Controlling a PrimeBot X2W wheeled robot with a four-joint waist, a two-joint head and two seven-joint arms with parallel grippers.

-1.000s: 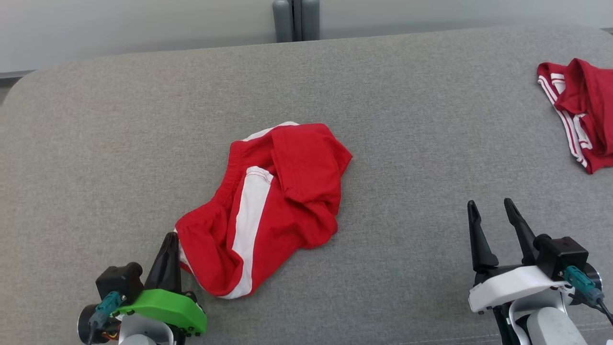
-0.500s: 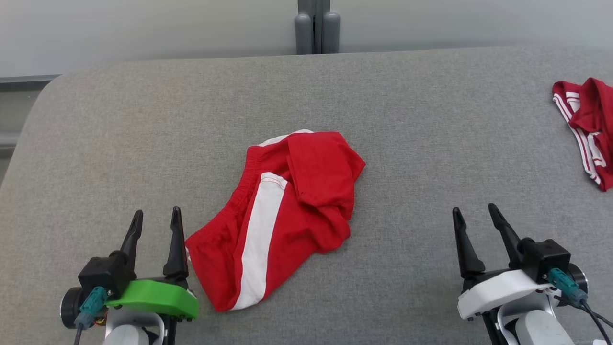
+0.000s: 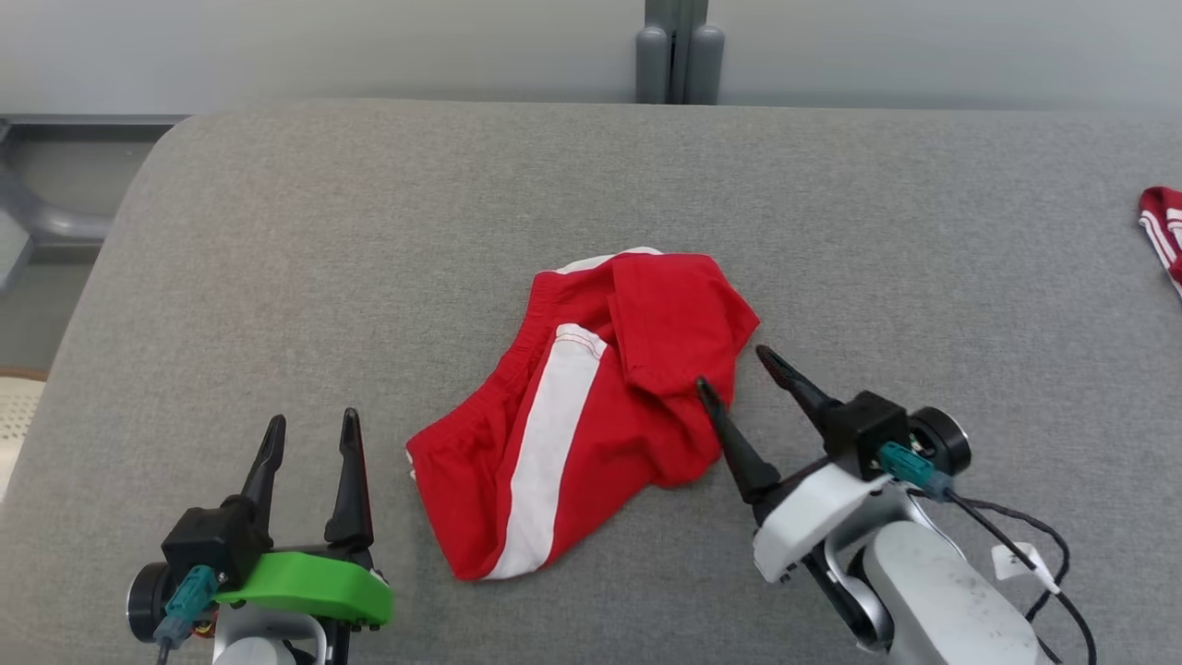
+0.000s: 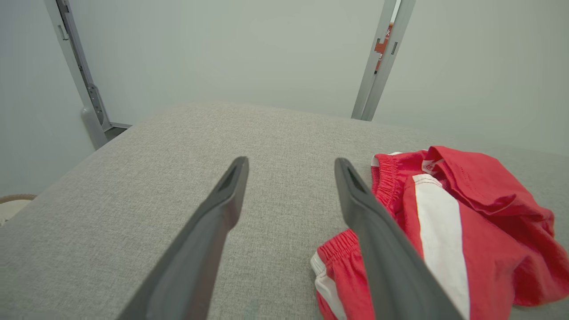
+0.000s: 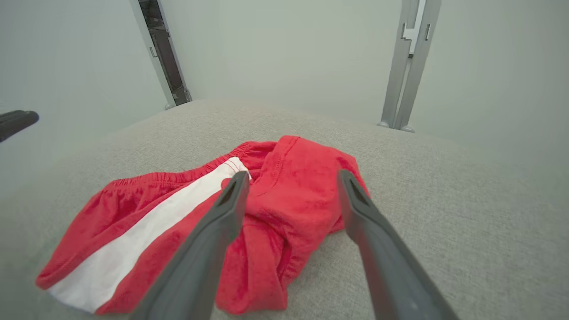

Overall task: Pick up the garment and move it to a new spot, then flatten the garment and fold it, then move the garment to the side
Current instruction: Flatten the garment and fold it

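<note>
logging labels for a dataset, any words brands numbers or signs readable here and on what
Nothing can be read.
Small white tag, lower right of the head view: too small to read.
Red sticker on the grey post: blurred, unreadable.
Red shorts: no print showing, just white stripes.

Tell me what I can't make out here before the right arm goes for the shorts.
Head view: the second red garment is cut off by the right edge.
Every view: the shorts are bunched, and their own folds hide the lower layers.
Head view: it is unclear whether the right gripper, jaws open, touches the cloth.
</note>
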